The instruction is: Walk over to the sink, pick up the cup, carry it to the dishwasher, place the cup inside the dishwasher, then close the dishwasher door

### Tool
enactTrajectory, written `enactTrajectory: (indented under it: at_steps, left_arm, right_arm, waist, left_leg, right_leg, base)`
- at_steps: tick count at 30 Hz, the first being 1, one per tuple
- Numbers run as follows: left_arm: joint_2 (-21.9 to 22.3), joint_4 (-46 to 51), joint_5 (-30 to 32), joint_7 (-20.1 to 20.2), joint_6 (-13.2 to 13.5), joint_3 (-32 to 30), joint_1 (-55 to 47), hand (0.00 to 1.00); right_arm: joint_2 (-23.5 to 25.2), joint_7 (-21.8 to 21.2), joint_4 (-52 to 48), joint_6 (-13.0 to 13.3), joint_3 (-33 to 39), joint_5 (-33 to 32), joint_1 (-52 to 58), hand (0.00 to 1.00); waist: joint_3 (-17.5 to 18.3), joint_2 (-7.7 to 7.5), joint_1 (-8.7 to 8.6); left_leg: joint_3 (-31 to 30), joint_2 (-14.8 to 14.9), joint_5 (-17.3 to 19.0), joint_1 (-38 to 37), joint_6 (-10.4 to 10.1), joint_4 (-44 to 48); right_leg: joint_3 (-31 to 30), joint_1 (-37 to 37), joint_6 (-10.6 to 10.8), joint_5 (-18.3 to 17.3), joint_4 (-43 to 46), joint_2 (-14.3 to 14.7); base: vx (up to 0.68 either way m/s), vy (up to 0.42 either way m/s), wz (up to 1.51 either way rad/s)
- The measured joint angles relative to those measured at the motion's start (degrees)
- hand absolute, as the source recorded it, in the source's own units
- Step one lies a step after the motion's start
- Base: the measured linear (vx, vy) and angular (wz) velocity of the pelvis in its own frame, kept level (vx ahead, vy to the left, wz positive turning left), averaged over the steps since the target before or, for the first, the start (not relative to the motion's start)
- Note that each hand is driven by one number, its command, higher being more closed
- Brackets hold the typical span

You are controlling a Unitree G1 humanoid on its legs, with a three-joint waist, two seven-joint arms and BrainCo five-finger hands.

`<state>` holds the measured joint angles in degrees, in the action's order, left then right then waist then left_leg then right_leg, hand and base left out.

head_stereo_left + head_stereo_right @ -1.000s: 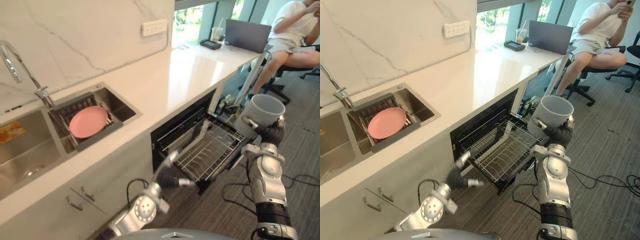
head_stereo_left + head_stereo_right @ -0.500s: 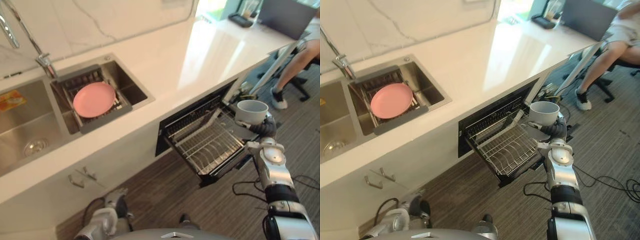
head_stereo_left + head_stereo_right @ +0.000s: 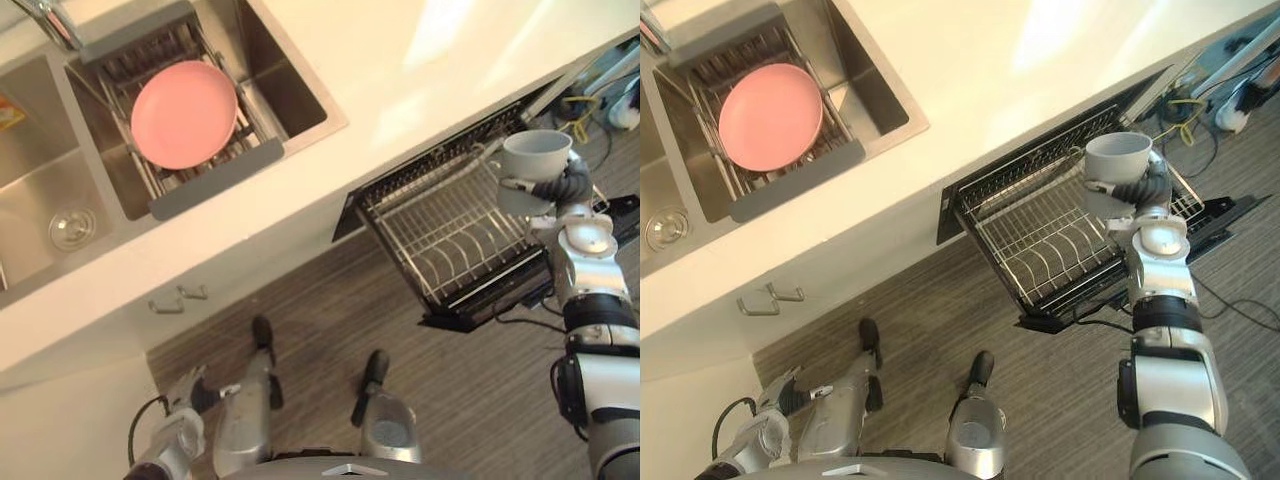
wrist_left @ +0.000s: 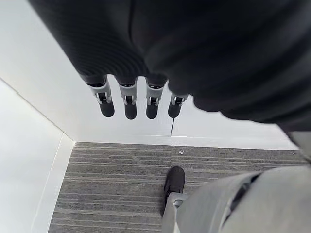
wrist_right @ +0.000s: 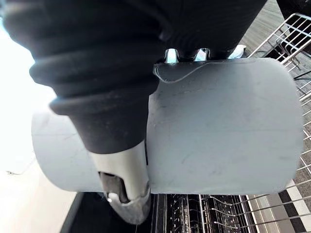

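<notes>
The right hand (image 3: 1143, 190) holds the cup (image 3: 1118, 157), a plain grey one. Its fingers curl round the wall and, in the right wrist view, the thumb (image 5: 122, 171) lies across the cup's side. The cup is upright with its open mouth up. It is over the pulled-out wire rack (image 3: 450, 235) of the dishwasher, above the rack's back corner close to the dark opening (image 3: 432, 157) under the counter (image 3: 400, 60). In the right wrist view the rack's wires show past the cup, and I cannot tell whether the base touches them. The rack carries nothing else that I can make out. A dark flat panel (image 3: 1230, 215) sticks out beyond the rack on the side away from the sink.

The sink (image 3: 295, 95) is set in the counter well apart from the rack. In its nearer bowl sits a grey drainer basket (image 3: 215, 178) with a pink plate (image 3: 185, 113) lying in it. The bowl farther from the rack has a round drain (image 3: 72, 228) in its bottom. Below the sink, the white cabinet front carries two small metal handles (image 3: 178, 298).

The left hand (image 3: 186, 390) hangs low near the striped floor (image 3: 330, 300), well apart from the rack, on the sink side. In the left wrist view its fingers (image 4: 128, 104) are straight, side by side, and hold nothing.
</notes>
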<state>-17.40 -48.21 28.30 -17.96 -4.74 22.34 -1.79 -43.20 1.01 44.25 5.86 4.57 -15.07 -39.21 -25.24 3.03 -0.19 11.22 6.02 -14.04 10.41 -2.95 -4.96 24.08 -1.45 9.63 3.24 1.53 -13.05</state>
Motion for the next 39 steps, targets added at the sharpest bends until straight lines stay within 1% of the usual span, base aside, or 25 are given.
enactTrajectory:
  at_steps: [2, 5, 6, 8, 10, 12, 14, 15, 17, 18, 19, 21, 22, 23, 25, 26, 28, 31, 33, 35, 39]
  left_arm:
    - [0.03, -0.09, -0.61, 0.09, 0.52, -0.55, 0.0, 0.0]
    - [0.18, -0.43, -1.27, 0.8, 1.11, -1.78, 0.03, 0.0]
    - [0.41, -0.67, -1.29, 0.74, 1.22, -2.19, 0.08, 0.0]
    - [0.79, -1.77, -1.72, 0.39, 1.56, -2.4, 0.59, 0.0]
    - [0.8, -3.21, -1.84, -0.75, 1.51, -2.7, 0.65, 0.0]
    - [1.1, -4.93, -2.31, -1.4, 1.4, -2.67, 0.76, 0.0]
    - [1.82, -6.36, -3.26, -2.04, 1.32, -2.62, 0.77, 0.0]
    - [2.21, -6.85, -3.5, -2.44, 1.39, -2.6, 0.65, 0.0]
    - [2.88, -6.89, -3.79, -3.84, 2.28, -2.56, 0.73, 0.0]
    - [3.37, -6.71, -3.96, -4.72, 2.96, -2.33, 0.81, 0.0]
    - [3.78, -6.59, -4.09, -5.24, 2.98, -2.07, 0.81, 0.0]
    - [4.37, -6.61, -4.41, -5.24, 2.74, -1.97, 0.88, 0.0]
    - [4.64, -6.73, -4.41, -5.26, 2.71, -1.95, 0.87, 0.0]
    - [4.7, -6.83, -4.41, -5.3, 2.72, -1.95, 0.86, 0.0]
    - [5.3, -7.58, -4.41, -5.61, 2.76, -1.92, 0.86, 0.0]
    - [5.4, -7.83, -4.41, -5.62, 2.76, -1.91, 0.86, 0.0]
    - [5.74, -8.66, -4.39, -5.74, 2.89, -1.85, 0.88, 0.0]
    - [5.74, -8.83, -4.37, -5.75, 2.96, -1.43, 0.87, 0.0]
    - [5.85, -8.85, -4.37, -5.75, 3.19, -0.91, 0.87, 0.0]
    - [6.25, -8.87, -4.37, -5.75, 3.25, -0.93, 0.87, 0.0]
    - [7.2, -8.87, -3.92, -5.71, 3.37, -1.29, 0.85, 0.0]
  right_arm:
    - [0.0, -1.21, 0.46, -0.35, -1.3, 2.12, -0.6, 1.0]
    - [-0.04, -2.46, 4.26, -3.0, -5.13, 4.32, -3.3, 1.0]
    - [-0.04, -2.55, 5.19, -3.97, -6.29, 4.62, -3.79, 1.0]
    - [-0.04, -2.95, 6.63, -4.82, -6.88, 6.11, -4.31, 1.0]
    - [-0.03, -2.99, 6.92, -5.0, -8.84, 6.49, -5.52, 1.0]
    - [-0.03, -3.04, 8.48, -5.18, -9.16, 6.52, -7.0, 1.0]
    - [-0.04, -3.02, 8.74, -6.15, -9.23, 7.44, -7.53, 1.0]
    - [-0.05, -3.01, 8.75, -6.5, -10.17, 8.93, -7.54, 1.0]
    - [-0.04, -3.01, 9.41, -7.55, -11.41, 9.39, -7.92, 1.0]
    - [-0.05, -2.99, 11.02, -7.81, -11.44, 9.4, -8.67, 1.0]
    - [-0.04, -2.97, 11.51, -8.58, -11.44, 9.27, -9.13, 1.0]
    - [-0.04, -2.92, 12.97, -9.25, -11.42, 8.72, -9.55, 1.0]
    - [0.01, -2.9, 13.94, -10.25, -11.43, 8.73, -9.55, 1.0]
    - [0.11, -2.86, 14.58, -10.57, -11.43, 8.76, -9.63, 1.0]
    - [0.3, -0.55, 18.51, -11.9, -11.38, 9.26, -11.6, 1.0]
    - [0.32, -0.13, 19.14, -11.93, -11.38, 9.6, -11.95, 0.0]
    - [0.37, 0.99, 20.42, -12.13, -11.22, 10.54, -12.93, 0.0]
    - [0.58, 1.65, 22.02, -12.33, -10.96, 10.47, -13.34, 0.0]
    - [0.79, 2.6, 22.04, -12.72, -10.56, 9.07, -13.35, 0.0]
    - [1.79, 4.37, 22.04, -13.53, -9.13, 8.09, -13.35, 0.0]
    - [2.83, 6.95, 22.04, -13.41, -7.49, 7.52, -13.18, 0.0]
  waist:
    - [-0.16, 0.09, 0.34]
    - [-0.26, 0.22, 1.08]
    - [-0.52, 0.51, 1.38]
    - [-0.8, 1.12, 1.87]
    - [-1.08, 1.62, 2.1]
    - [-1.38, 2.12, 2.29]
    - [-1.8, 2.7, 2.67]
    - [-1.94, 2.99, 2.87]
    - [-2.27, 3.67, 3.2]
    - [-2.6, 4.37, 3.28]
    - [-2.65, 4.87, 3.46]
    - [-3.2, 5.95, 3.57]
    - [-3.34, 6.31, 4.27]
    - [-3.36, 6.39, 4.77]
    - [-3.72, 7.18, 5.14]
    - [-3.7, 7.24, 5.22]
    - [-3.64, 7.67, 5.14]
    - [-3.63, 7.68, 5.3]
    - [-3.62, 7.7, 5.31]
    - [-3.62, 7.71, 5.2]
    - [-3.54, 7.82, 4.89]
  left_leg:
    - [-0.08, 0.06, -0.15, 0.85, 0.06, 0.0]
    - [0.03, -0.13, -0.24, 1.68, 0.18, 0.0]
    - [-0.06, -0.29, -0.2, 1.83, 0.13, 0.0]
    - [-0.21, -0.47, -0.09, 2.36, -0.01, 0.0]
    - [-0.28, -0.48, -0.28, 3.88, 0.06, 0.01]
    - [-0.3, -0.67, -0.47, 4.75, 0.24, 0.02]
    - [-0.52, -1.0, -0.57, 5.08, 0.39, 0.05]
    - [-0.77, -1.29, -0.66, 5.34, 0.5, 0.25]
    - [-1.38, -1.81, -0.97, 5.84, 0.91, 0.35]
    - [-1.99, -2.32, -1.02, 6.07, 0.97, 0.35]
    - [-2.32, -2.69, -1.02, 6.59, 0.98, 0.35]
    - [-3.35, -3.36, -1.28, 6.82, 1.32, 0.37]
    - [-3.43, -3.77, -1.29, 6.82, 1.33, 0.37]
    - [-3.43, -3.97, -1.28, 6.87, 1.33, 0.37]
    - [-4.0, -4.8, -1.32, 6.9, 1.38, 0.37]
    - [-4.04, -4.98, -1.32, 6.97, 1.38, 0.37]
    - [-4.65, -5.42, -1.42, 7.73, 1.5, 0.37]
    - [-4.93, -5.6, -1.46, 8.05, 1.54, 0.38]
    - [-5.25, -5.67, -1.46, 8.05, 1.52, 0.38]
    - [-5.44, -5.67, -1.5, 8.04, 1.44, 0.38]
    - [-5.72, -5.69, -1.68, 7.7, 1.27, 0.39]
  right_leg:
    - [-0.05, -1.09, -0.13, -0.16, 0.6, -0.05]
    - [-0.38, -2.65, -0.07, -0.54, 1.93, -0.57]
    - [-0.38, -2.76, -0.08, -0.57, 2.02, -0.7]
    - [-0.39, -3.46, -0.18, -0.94, 2.52, -0.97]
    - [-0.43, -5.25, -0.33, -1.41, 3.53, -1.19]
    - [-0.43, -6.38, -0.3, -1.39, 4.06, -1.52]
    - [-0.27, -6.83, 0.0, -1.52, 4.88, -1.96]
    - [-0.02, -7.31, 0.38, -1.88, 5.74, -2.47]
    - [0.24, -7.99, 0.68, -2.6, 7.14, -3.14]
    - [0.75, -8.17, 0.93, -3.24, 8.14, -3.7]
    - [0.99, -8.91, 1.08, -3.84, 9.35, -4.42]
    - [1.81, -8.9, 1.42, -4.57, 10.65, -5.34]
    - [1.8, -9.39, 1.54, -5.08, 11.6, -5.97]
    - [1.71, -9.75, 1.61, -5.32, 12.07, -6.28]
    - [1.93, -9.96, 1.82, -6.23, 13.8, -7.44]
    - [1.87, -10.36, 1.98, -6.43, 14.18, -7.7]
    - [2.2, -11.01, 2.0, -7.14, 15.59, -8.44]
    - [2.28, -11.64, 1.89, -7.79, 16.81, -8.8]
    - [2.6, -11.83, 1.86, -8.26, 17.5, -8.98]
    - [2.72, -12.02, 1.36, -8.95, 18.19, -9.17]
    - [2.76, -11.98, 1.33, -9.78, 19.62, -9.57]
  base:
    - [-0.05, -0.003, 0.0]
    - [-0.03, 0.005, 0.0]
    - [-0.03, 0.01, 0.02]
    - [-0.04, 0.012, 0.05]
    - [-0.04, 0.007, 0.01]
    - [0.0, 0.0, 0.0]
    - [0.0, 0.011, 0.07]
    - [0.02, 0.009, 0.14]
    - [0.02, 0.014, 0.2]
    - [0.0, 0.021, 0.28]
    - [0.01, 0.017, 0.29]
    - [0.02, 0.01, 0.28]
    - [0.01, 0.014, 0.19]
    - [0.01, 0.007, 0.1]
    - [0.01, -0.001, 0.14]
    - [-0.01, -0.005, 0.13]
    - [-0.02, -0.014, 0.12]
    - [-0.02, -0.025, 0.09]
    - [-0.03, -0.041, 0.08]
    - [-0.04, -0.044, 0.05]
    - [-0.04, -0.057, 0.04]
